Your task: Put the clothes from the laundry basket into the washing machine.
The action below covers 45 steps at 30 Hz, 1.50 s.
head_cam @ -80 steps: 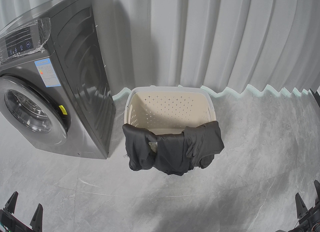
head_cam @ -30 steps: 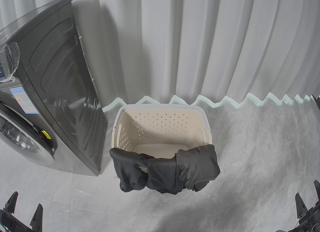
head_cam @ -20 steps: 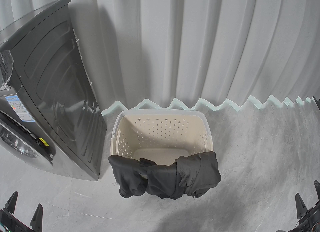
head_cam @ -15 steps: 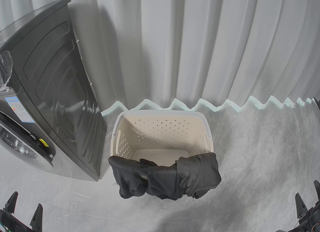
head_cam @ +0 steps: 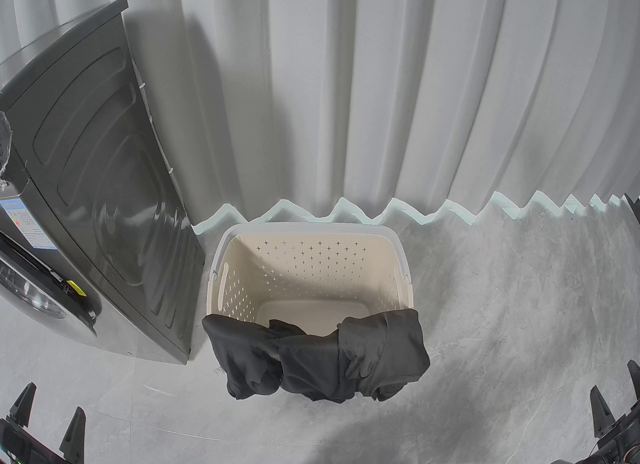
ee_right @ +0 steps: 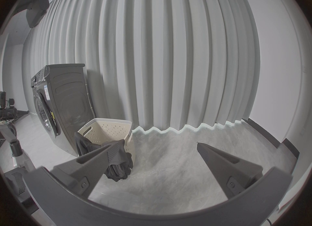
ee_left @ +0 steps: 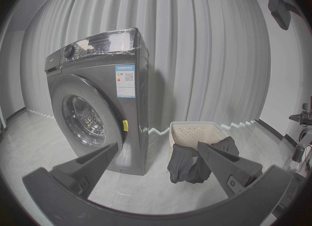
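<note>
Facing the laundry basket [head_cam: 313, 260], left gripper [head_cam: 52, 400] and right gripper [head_cam: 613, 379] spread, we should pinch the clothes [head_cam: 320, 360] at the rim.

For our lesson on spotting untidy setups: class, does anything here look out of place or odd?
Yes. The dark clothes hang over the near rim of the laundry basket, spilling outside rather than lying inside it. Crinkled plastic film also covers the control panel of the washing machine.

The grey marbled floor [head_cam: 533, 325] carries the washing machine [head_cam: 100, 205] and the cream laundry basket [head_cam: 313, 265]. The laundry basket stands upright just beside the washing machine's side panel.
</note>
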### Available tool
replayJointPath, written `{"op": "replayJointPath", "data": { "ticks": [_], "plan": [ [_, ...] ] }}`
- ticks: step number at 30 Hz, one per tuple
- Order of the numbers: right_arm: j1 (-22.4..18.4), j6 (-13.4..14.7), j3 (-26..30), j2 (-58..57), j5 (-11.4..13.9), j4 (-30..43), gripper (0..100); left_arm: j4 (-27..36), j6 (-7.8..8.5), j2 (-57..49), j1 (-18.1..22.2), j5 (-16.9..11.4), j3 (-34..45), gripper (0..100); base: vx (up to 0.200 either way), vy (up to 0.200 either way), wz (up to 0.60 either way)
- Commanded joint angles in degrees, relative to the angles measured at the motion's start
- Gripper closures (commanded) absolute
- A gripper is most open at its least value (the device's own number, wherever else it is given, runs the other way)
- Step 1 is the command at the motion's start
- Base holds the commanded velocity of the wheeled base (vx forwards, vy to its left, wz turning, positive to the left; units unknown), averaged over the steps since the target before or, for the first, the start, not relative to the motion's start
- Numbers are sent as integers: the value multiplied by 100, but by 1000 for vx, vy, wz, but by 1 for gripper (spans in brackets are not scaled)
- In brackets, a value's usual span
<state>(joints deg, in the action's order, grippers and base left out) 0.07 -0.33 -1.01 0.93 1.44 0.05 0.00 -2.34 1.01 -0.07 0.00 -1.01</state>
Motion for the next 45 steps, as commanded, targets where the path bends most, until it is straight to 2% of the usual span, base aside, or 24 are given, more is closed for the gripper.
{"op": "replayJointPath", "data": {
  "ticks": [1,15,21,33,39,45],
  "plan": [
    [1,7,101,-93,-3,4,0,0,-3,-92,7,0,92,0,0,0,0],
    [1,-2,101,-93,-3,4,0,0,6,-92,7,-9,92,0,0,0,0],
    [1,7,101,-93,-3,4,0,0,6,-92,7,-9,92,0,200,0,0],
    [1,-20,101,-93,14,4,0,0,-12,-92,7,0,92,0,0,0,0],
    [1,-2,101,-93,6,4,0,0,-3,-92,-1,-9,92,0,200,0,0],
    [1,-2,101,-93,6,4,0,0,-3,-92,7,0,92,0,0,0,0]
  ]
}}
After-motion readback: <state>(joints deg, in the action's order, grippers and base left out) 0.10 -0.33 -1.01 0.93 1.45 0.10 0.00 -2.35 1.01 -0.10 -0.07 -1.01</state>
